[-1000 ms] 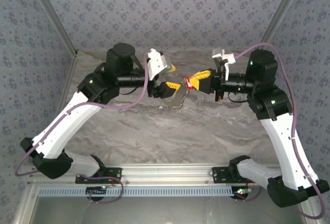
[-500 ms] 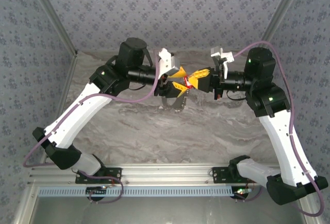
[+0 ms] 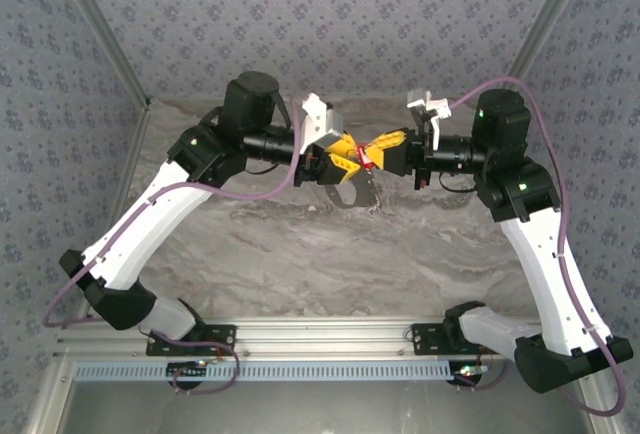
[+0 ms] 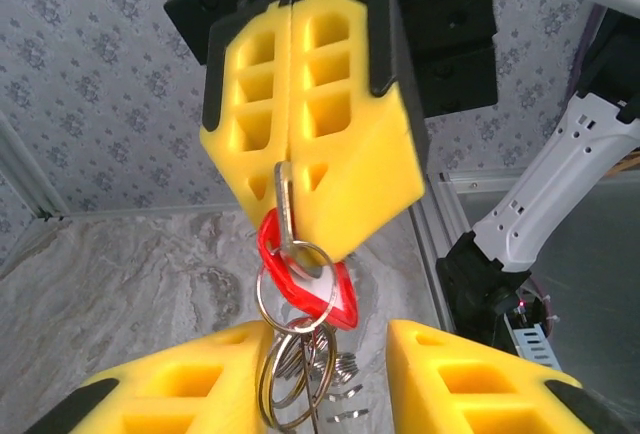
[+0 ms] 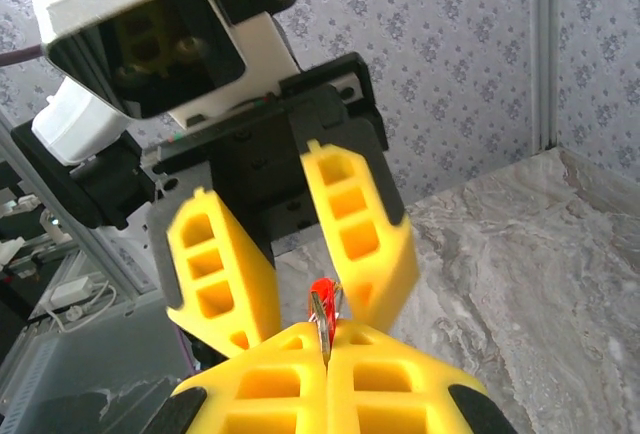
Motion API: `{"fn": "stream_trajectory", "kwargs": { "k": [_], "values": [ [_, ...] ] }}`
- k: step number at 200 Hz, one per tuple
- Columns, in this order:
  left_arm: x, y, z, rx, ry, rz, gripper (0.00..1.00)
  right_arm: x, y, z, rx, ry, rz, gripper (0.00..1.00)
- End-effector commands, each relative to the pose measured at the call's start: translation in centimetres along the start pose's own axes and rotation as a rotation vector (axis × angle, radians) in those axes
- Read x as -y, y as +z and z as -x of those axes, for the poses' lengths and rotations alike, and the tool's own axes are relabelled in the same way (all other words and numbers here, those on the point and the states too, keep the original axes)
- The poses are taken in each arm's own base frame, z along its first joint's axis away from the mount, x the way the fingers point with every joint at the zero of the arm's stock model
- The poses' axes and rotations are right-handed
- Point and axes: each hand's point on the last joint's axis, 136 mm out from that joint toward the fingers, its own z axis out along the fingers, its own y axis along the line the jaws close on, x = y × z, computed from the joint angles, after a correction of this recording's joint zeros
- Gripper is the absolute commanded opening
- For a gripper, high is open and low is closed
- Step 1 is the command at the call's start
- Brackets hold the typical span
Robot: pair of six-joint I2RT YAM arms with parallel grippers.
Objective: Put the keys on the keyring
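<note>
The key (image 4: 300, 279), with its red head, is in the air above the middle of the worktop (image 3: 300, 244), its blade pinched in the closed jaws of the right gripper (image 3: 385, 146). The keyring (image 4: 290, 374) hangs from the head, between the jaws of the left gripper (image 3: 345, 157), which stand a little apart.

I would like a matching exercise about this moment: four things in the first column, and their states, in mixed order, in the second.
Column one:
1 right gripper
2 left gripper
3 key
4 metal rings

Column two:
a fingers apart
b red head
c shut on the key's blade
d hanging from the key

Pairs: 1-c, 2-a, 3-b, 4-d
</note>
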Motion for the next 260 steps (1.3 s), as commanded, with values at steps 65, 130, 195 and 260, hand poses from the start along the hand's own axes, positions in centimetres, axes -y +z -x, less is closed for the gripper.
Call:
{"fn": "stream_trajectory", "kwargs": {
  "k": [65, 130, 195, 260],
  "values": [
    [1.2, -1.3, 2.1, 0.066, 0.04, -0.015, 0.0, 0.9, -1.0, 0.8, 0.033, -0.019, -0.087, 0.0],
    [-1.6, -3.7, 3.5, 0.208, 0.028, 0.231, 0.0, 1.7, -2.5, -1.5, 0.045, 0.051, -0.225, 0.0],
    [-2.5, -4.0, 4.5, 0.298, -0.044, 0.268, 0.0, 2.2, -1.4, -3.2, 0.085, 0.136, -0.207, 0.0],
    [-2.7, -2.9, 3.7, 0.315, -0.09, 0.253, 0.0, 2.2, 1.6, -5.0, 0.076, 0.197, -0.147, 0.0]
  ]
}}
